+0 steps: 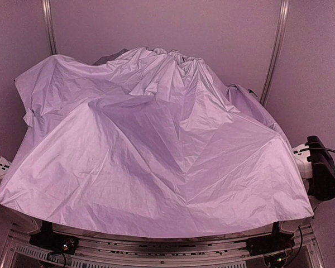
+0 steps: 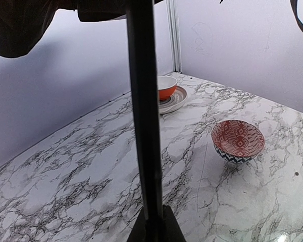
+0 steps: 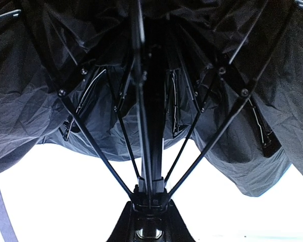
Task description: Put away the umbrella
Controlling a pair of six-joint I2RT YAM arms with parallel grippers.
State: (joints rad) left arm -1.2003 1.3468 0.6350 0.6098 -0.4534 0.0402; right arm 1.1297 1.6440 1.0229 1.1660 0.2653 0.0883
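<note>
I'm holding the umbrella (image 1: 156, 145) unfolded above the table (image 2: 65, 191), left fingers (image 2: 138, 231) pinching its shaft (image 2: 141, 101), right fingers (image 3: 122, 226) pinching the runner (image 3: 150, 194) (canopy (image 1: 223, 173) draping both arms), so collapsing and stowing are pending.

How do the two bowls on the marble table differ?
The orange bowl is plain with a white inside; the patterned bowl has red geometric patterning inside. The orange bowl sits on a plate near the corner; the patterned bowl stands directly on the table. Both are upright.
</note>
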